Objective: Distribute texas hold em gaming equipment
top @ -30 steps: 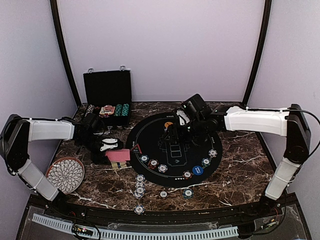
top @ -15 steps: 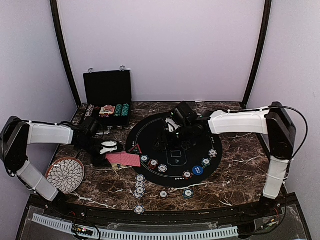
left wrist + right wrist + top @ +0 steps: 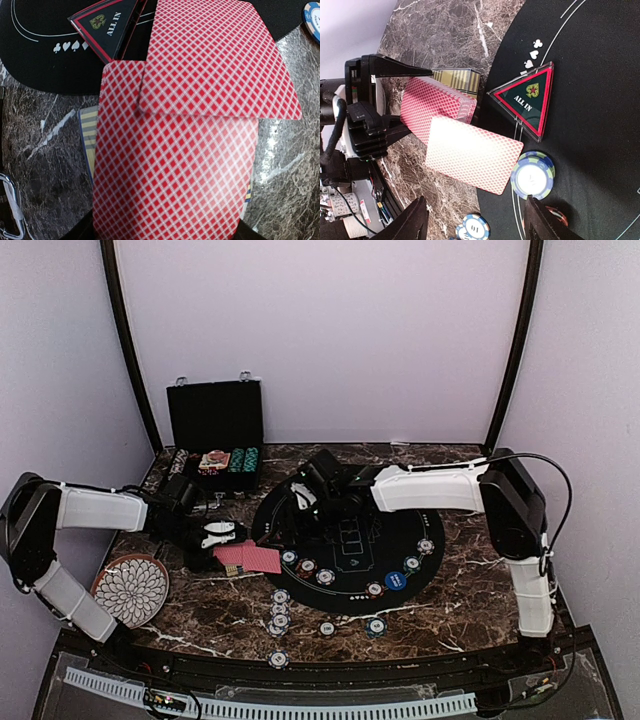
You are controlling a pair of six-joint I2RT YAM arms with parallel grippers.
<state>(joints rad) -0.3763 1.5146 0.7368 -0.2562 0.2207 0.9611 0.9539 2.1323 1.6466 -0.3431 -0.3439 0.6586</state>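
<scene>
Left gripper [image 3: 222, 536] clenched on red-backed playing cards [image 3: 170, 170] beside ALL IN triangle marker [image 3: 529, 99]; right gripper [image 3: 475, 220] released nearby

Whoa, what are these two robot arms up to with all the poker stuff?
They are laying out a poker game. The left gripper is shut on a deck of red-backed cards, with the top card slid partly off. The right gripper, jaws open, hovers over that card, near the ALL IN triangle marker on the black felt mat. Poker chips already ring the mat's near edge.
</scene>
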